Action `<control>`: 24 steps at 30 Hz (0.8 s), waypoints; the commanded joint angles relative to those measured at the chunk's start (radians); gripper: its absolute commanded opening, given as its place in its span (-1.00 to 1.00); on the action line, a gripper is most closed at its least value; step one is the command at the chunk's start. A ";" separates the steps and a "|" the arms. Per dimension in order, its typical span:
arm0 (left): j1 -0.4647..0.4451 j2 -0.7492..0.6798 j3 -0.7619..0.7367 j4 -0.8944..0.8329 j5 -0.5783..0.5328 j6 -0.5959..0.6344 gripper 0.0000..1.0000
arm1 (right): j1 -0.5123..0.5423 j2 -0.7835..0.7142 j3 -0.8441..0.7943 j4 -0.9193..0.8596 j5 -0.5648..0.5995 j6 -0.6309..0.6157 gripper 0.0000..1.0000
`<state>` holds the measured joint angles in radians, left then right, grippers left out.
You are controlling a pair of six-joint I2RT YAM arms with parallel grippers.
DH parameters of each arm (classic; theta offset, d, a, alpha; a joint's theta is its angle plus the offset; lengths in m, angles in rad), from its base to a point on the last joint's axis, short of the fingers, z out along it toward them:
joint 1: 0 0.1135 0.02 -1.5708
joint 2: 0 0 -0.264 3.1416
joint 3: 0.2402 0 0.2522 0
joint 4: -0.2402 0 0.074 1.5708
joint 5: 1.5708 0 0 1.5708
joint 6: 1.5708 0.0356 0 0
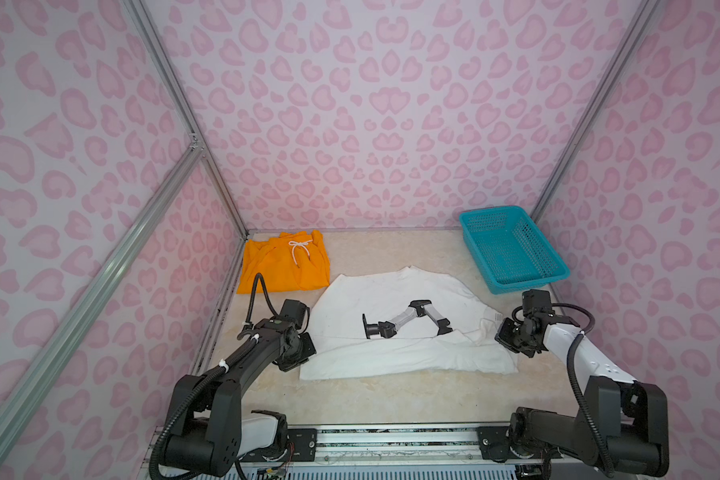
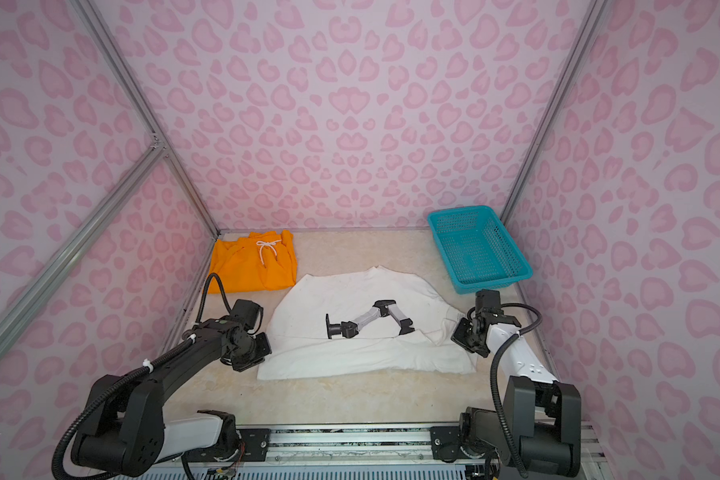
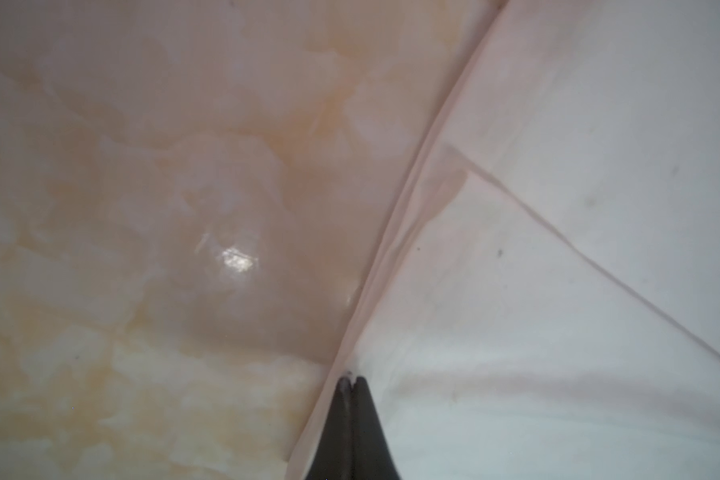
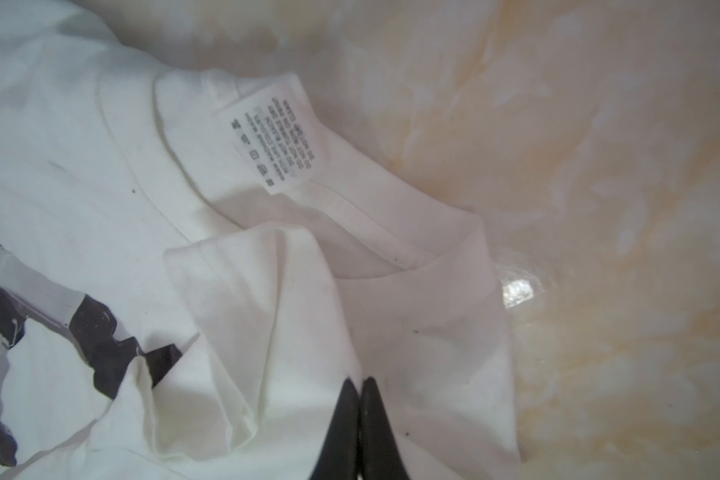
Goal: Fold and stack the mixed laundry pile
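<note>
A: How many garments?
B: Two: orange shorts (image 1: 283, 268) far left, white T-shirt (image 1: 391, 291) spread in the middle. One teal basket (image 1: 533, 283) far right.
A: Grippers?
B: Two: left gripper (image 3: 352, 380) pinches the shirt's left edge; right gripper (image 4: 361, 380) pressed together near its collar.
</note>
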<state>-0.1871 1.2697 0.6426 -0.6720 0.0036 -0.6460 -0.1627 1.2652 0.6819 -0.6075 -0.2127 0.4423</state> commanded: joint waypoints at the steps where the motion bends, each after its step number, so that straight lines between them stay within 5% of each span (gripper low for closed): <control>1: 0.000 -0.063 -0.016 -0.061 -0.011 -0.045 -0.94 | 0.001 -0.001 -0.009 -0.022 0.010 0.006 -1.00; 7: -0.002 -0.167 -0.057 -0.077 -0.047 -0.106 -0.89 | 0.002 -0.007 -0.007 -0.024 0.019 0.008 -1.00; 11: -0.002 -0.110 -0.037 -0.021 -0.016 -0.056 -0.30 | 0.002 0.015 -0.005 -0.010 0.007 0.006 -1.00; 16: -0.003 0.014 -0.005 -0.009 0.020 -0.011 -0.32 | 0.003 0.009 -0.017 0.002 0.001 0.009 -1.00; 24: -0.002 0.004 -0.023 -0.013 0.041 -0.023 -0.67 | 0.004 0.003 -0.024 0.008 0.006 0.010 -1.00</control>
<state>-0.1898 1.2839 0.6228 -0.6777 0.0299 -0.6716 -0.1593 1.2640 0.6628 -0.6071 -0.2100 0.4526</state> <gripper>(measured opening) 0.185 0.069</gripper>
